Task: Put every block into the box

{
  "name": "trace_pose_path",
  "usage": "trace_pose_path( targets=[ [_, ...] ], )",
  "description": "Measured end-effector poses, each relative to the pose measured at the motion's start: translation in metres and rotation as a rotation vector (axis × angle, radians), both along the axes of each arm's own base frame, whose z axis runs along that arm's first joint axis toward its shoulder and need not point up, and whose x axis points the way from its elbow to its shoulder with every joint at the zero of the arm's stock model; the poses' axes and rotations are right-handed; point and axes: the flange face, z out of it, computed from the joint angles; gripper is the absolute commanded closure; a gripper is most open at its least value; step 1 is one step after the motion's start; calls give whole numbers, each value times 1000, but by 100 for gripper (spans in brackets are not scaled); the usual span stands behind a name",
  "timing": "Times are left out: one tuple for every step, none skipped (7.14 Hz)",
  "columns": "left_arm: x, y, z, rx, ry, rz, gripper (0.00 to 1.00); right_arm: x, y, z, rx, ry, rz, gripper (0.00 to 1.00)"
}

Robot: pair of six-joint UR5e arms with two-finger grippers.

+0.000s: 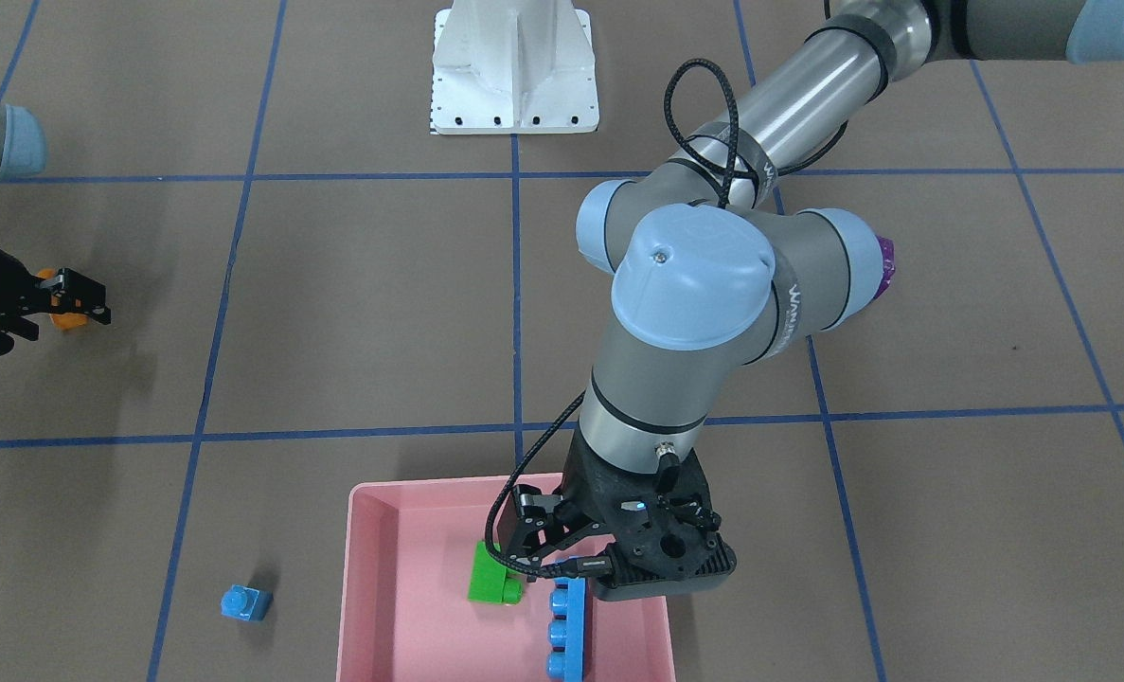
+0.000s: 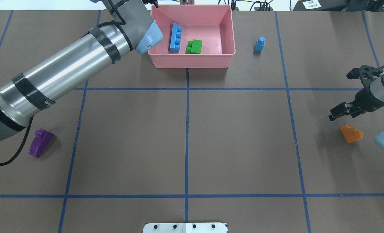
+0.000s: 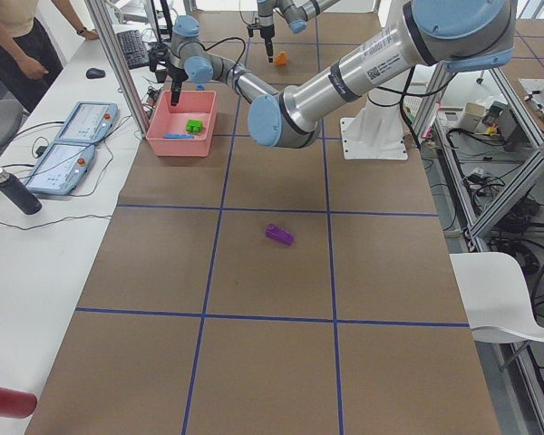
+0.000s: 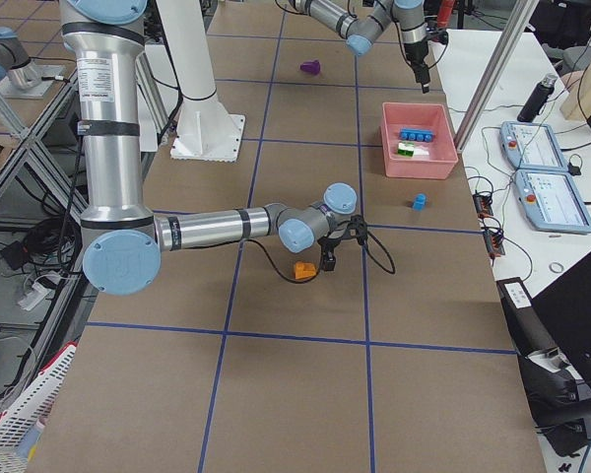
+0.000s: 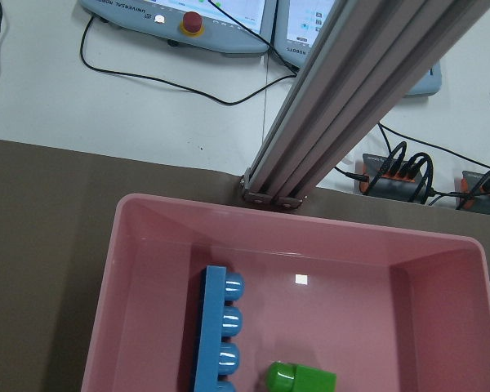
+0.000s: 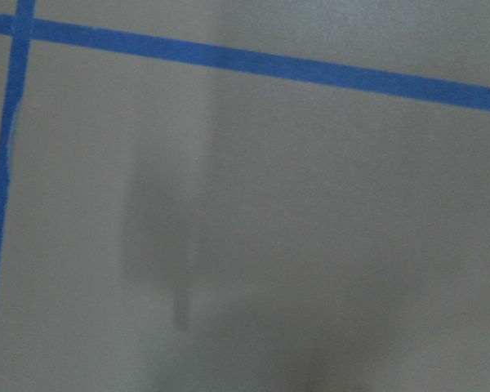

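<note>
The pink box point(image 2: 192, 62) stands at the table's far edge and holds the long light-blue brick point(image 2: 175, 38) and the green brick point(image 2: 195, 46); both show in the left wrist view, light-blue point(image 5: 216, 331) and green point(image 5: 300, 379). My left gripper point(image 1: 512, 536) hovers open and empty over the box point(image 1: 401, 587). The small blue brick point(image 2: 259, 44) stands right of the box. The purple brick point(image 2: 40, 142) lies under my left arm. My right gripper point(image 2: 346, 94) is open, just beyond the orange brick point(image 2: 351, 133) and apart from it.
The white robot base point(image 1: 514, 71) sits at the table's near edge. An aluminium post point(image 5: 343, 106) and operator consoles point(image 4: 542, 177) stand just beyond the box. Blue tape lines point(image 2: 187, 129) grid the brown table. The right wrist view shows only table and tape point(image 6: 253, 61).
</note>
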Motion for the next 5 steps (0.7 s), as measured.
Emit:
trace_pose_path(
  targets=[
    [0,0,0,-2,0,-1,0,-3,2,2,-18,14,-6,0],
    [0,0,0,-4,0,-2,0,-6,6,5,-34,27,-16,0],
    [1,1,-1,-8,2,-3,0,-9,12,11,-48,41,-26,0],
    [3,2,-1,-14,5,-4,0,-10,20,20,-60,56,-37,0],
    [6,4,-1,-18,8,-3,0,-9,28,27,-69,67,-48,5]
  ],
)
